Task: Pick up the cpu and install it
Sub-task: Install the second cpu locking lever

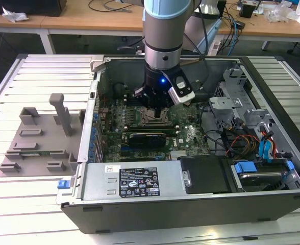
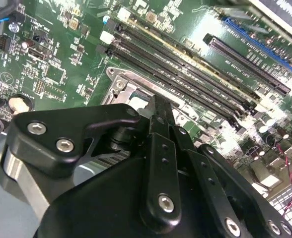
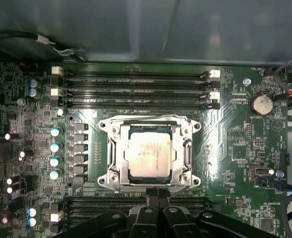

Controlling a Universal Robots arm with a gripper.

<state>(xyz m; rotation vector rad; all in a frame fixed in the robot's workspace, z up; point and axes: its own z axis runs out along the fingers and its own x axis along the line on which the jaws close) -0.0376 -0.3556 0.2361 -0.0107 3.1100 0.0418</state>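
The cpu (image 3: 148, 156), a square chip with a silvery-beige top, lies flat inside the silvery socket frame (image 3: 111, 153) on the green motherboard (image 3: 225, 139) in the first wrist view. My gripper (image 3: 158, 194) hangs just beside the socket's edge, fingers pressed together and holding nothing. In the exterior view the gripper (image 1: 155, 104) is low inside the open computer case, right over the socket (image 1: 151, 118). In the second wrist view the gripper (image 2: 158, 106) stands in front of the socket's metal rim (image 2: 123, 89), which hides the chip.
Memory slots (image 3: 136, 89) run along both sides of the socket. The case walls (image 1: 94, 117) enclose the board. Cables and a drive cage (image 1: 252, 132) fill the exterior view's right. A grey plastic fixture (image 1: 38, 140) with upright blocks sits outside the case on the exterior view's left.
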